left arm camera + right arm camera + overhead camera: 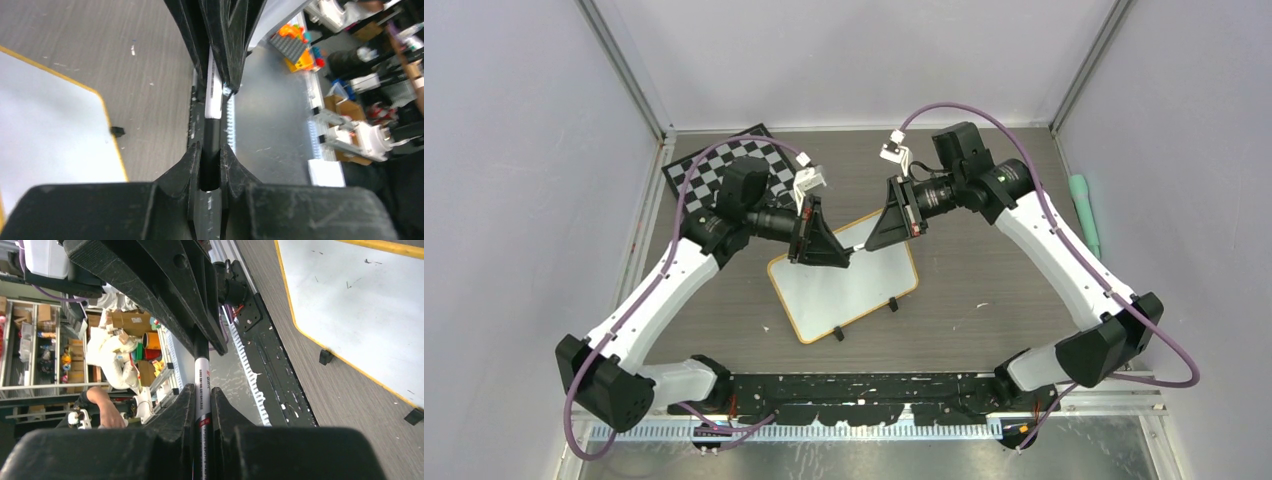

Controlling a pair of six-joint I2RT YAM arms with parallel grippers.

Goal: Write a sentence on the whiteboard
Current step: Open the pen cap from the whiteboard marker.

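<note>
Left gripper [846,254] is clamped on the black cap end of a marker [858,248]. In the left wrist view its fingers [187,162] press both sides of the black section at lower centre of the frame. Right gripper [869,244] is closed tight on the white barrel of the same marker. In the right wrist view its fingers [182,405] pinch the printed barrel at lower centre. The two grippers meet tip to tip at the centre of the top view, with the marker bridging them roughly level above the board.

Whiteboard [849,295] lies flat on the grey table [984,300], centre of the top view, rotated so its long edges run from lower left to upper right. Its upper edge sits under the gripper tips. Two black feet clips [839,333] show along its lower edge. The white surface reads plain in the top view; the right wrist view shows a few small dark specks on it. A chessboard [709,170] lies at upper left, behind the left arm.
</note>
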